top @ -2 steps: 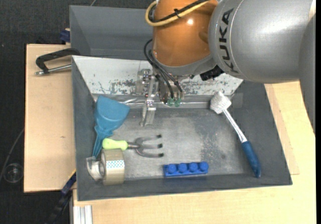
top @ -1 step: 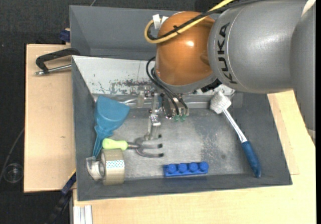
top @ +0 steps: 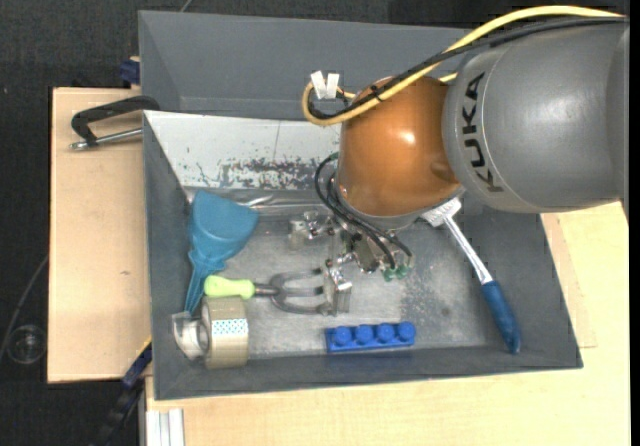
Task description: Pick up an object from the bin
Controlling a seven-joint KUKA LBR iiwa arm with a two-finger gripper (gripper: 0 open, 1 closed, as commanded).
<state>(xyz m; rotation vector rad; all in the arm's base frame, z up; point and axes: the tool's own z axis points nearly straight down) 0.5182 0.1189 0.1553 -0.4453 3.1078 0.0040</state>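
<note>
Currently, hand (top: pixel 338 286): is positioned low at the middle of the bin (top: pixel 163 234), at the dark wire end of the green-handled tool (top: pixel 262 288).
Hand state: cannot be told; neither spread nor pressed together can be confirmed.
Nearby items: blue studded brick (top: pixel 370 336) just below; blue funnel (top: pixel 218 229) and tape roll (top: pixel 226 329) to the left.
Progress: nothing is seen lifted; grasp and lift are judged outstanding.

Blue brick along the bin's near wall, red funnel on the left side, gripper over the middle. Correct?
No: the funnel is blue, not red, as the camera view shows. It does lie on the left side, the blue brick along the near wall, and the gripper over the middle.
</note>
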